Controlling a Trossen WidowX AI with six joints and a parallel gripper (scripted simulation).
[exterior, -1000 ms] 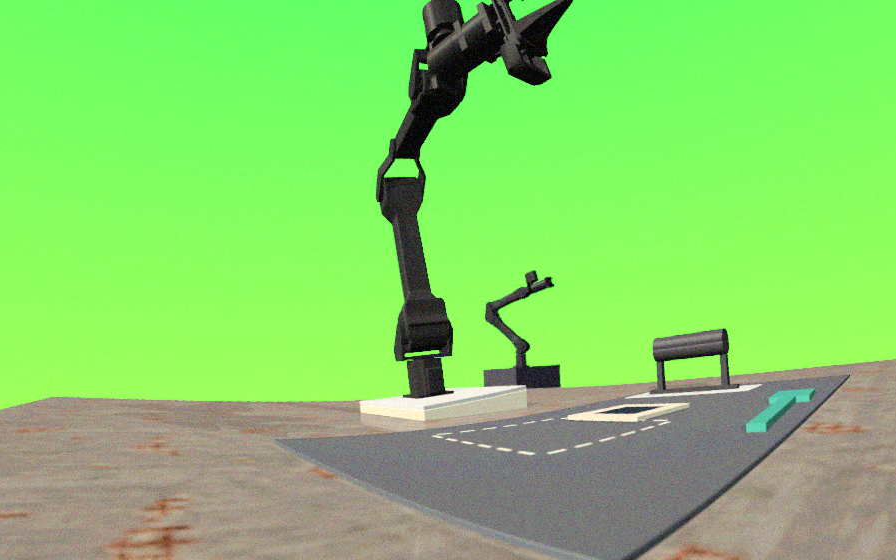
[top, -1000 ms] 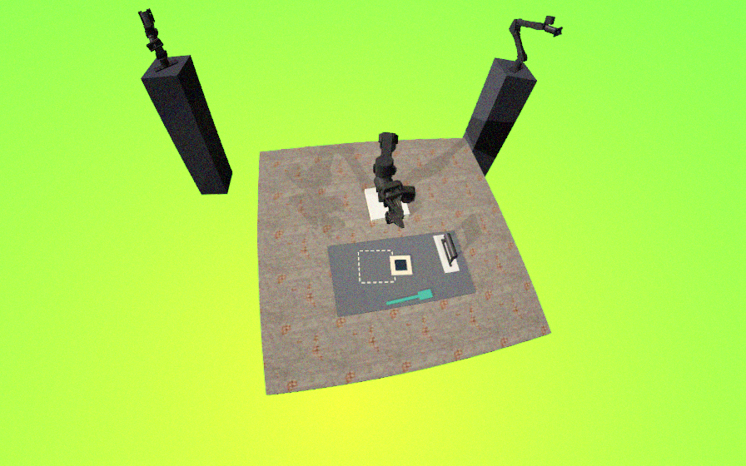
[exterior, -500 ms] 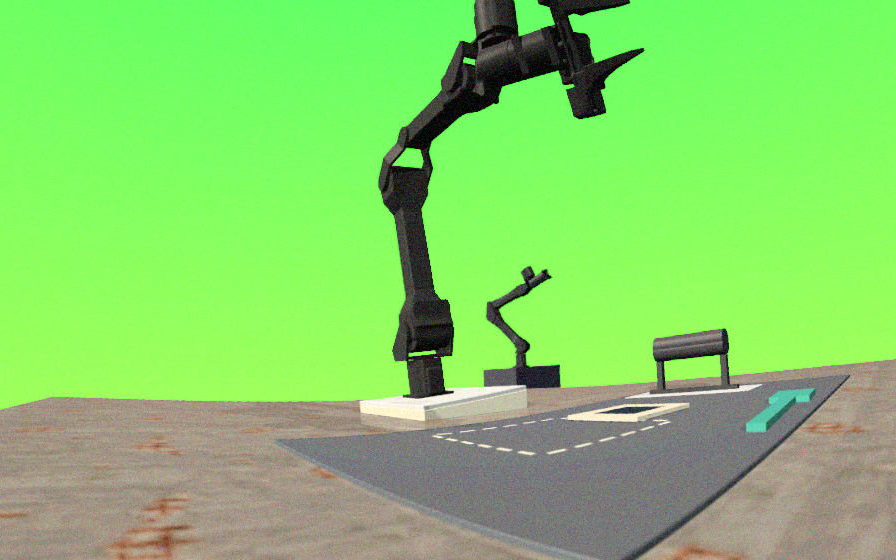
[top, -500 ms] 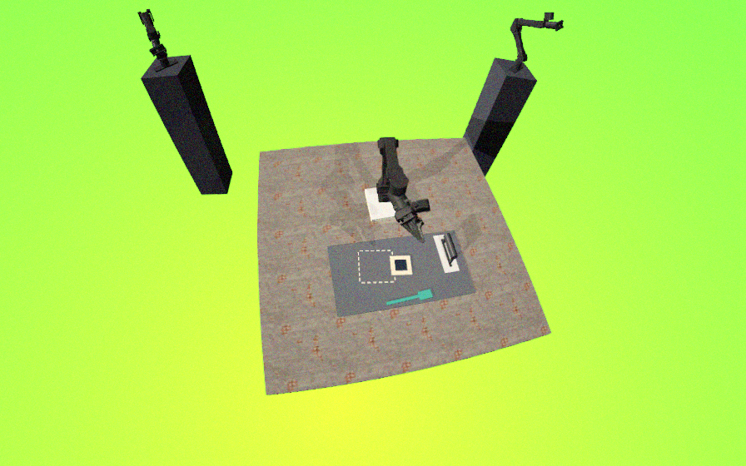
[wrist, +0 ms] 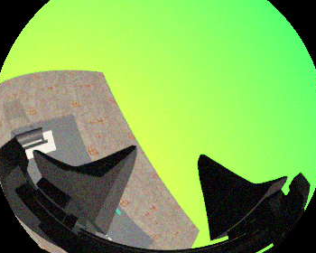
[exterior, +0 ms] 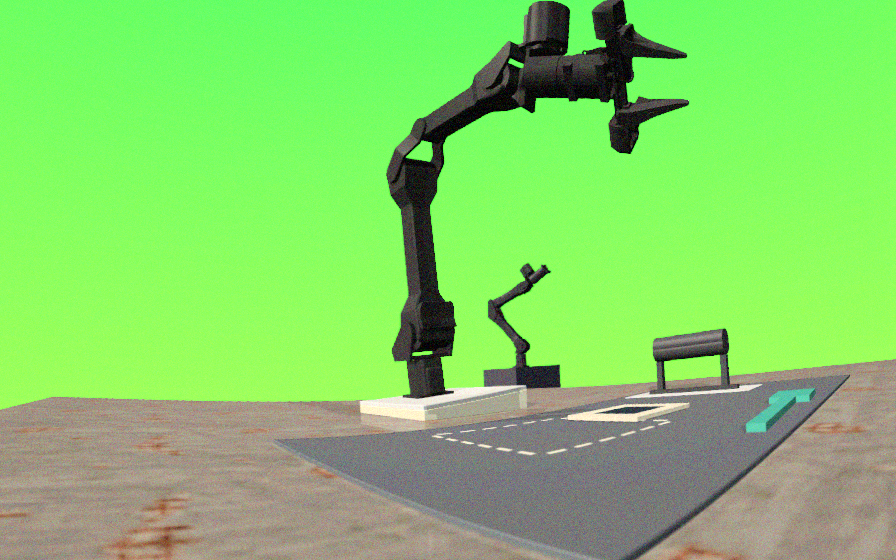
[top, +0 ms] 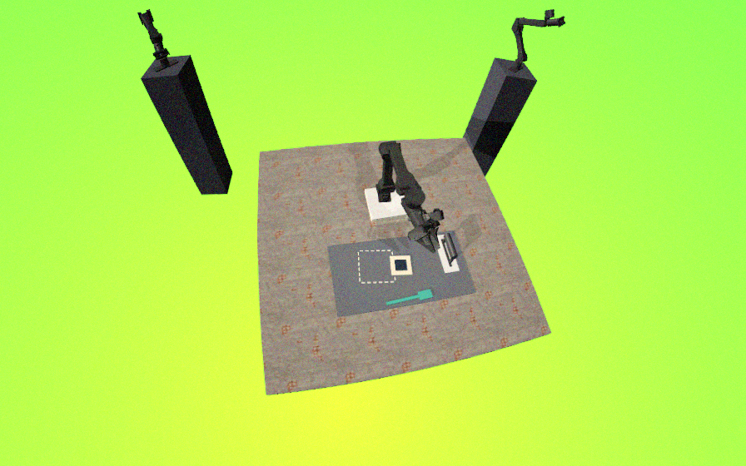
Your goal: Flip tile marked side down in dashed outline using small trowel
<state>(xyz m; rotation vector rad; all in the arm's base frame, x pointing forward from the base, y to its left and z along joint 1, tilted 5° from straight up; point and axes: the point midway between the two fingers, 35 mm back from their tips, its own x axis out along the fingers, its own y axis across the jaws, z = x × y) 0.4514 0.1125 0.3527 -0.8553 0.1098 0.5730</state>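
Note:
The gripper (exterior: 687, 78) (wrist: 168, 151) is open and empty, high above the mat (top: 344, 292) (exterior: 507, 493) (wrist: 62, 123), its fingers pointing roughly level in the exterior view. The tile (top: 400, 264) (exterior: 588, 416) lies flat, a cream square with a dark square on its upper face. Its left edge is at the right side of the dashed outline (top: 360, 251) (exterior: 535, 453); most of it is outside. The turquoise tool (top: 425, 294) (exterior: 764, 420) lies flat near the mat's front edge, blade to the right in the top view. Only a scrap of it shows in the wrist view.
The trowel, a white plate with a dark bar handle on two posts (top: 450, 250) (exterior: 690, 344) (wrist: 31, 135), lies at the mat's right end. The arm's white base block (top: 380, 215) (exterior: 396, 411) is behind the mat. Two dark pillars (top: 191, 121) (top: 494, 106) carry other arms behind the table.

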